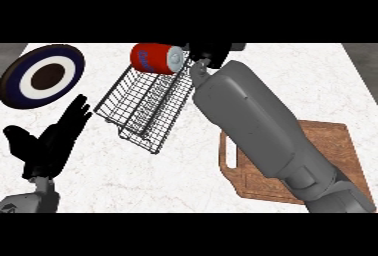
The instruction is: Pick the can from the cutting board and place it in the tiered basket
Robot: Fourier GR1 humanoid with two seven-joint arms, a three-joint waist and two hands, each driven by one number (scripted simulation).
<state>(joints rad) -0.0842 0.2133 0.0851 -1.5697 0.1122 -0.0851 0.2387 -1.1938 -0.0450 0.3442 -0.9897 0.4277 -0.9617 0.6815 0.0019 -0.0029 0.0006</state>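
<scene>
A red can (153, 57) with a silver end lies on its side at the far top end of the wire tiered basket (145, 106). My right hand (212, 53) is right beside the can's silver end, at the end of the grey forearm that stretches up from the lower right. Most of that hand is hidden behind the wrist, so its hold on the can does not show. The wooden cutting board (337, 145) lies at the right under the forearm, with nothing showing on its visible part. My left hand (46, 140) rests open at the lower left, fingers up.
A dark blue plate (43, 75) with a white ring and brown centre sits at the far left, close to the basket. The white marble counter (148, 175) spreads between my left hand and the board.
</scene>
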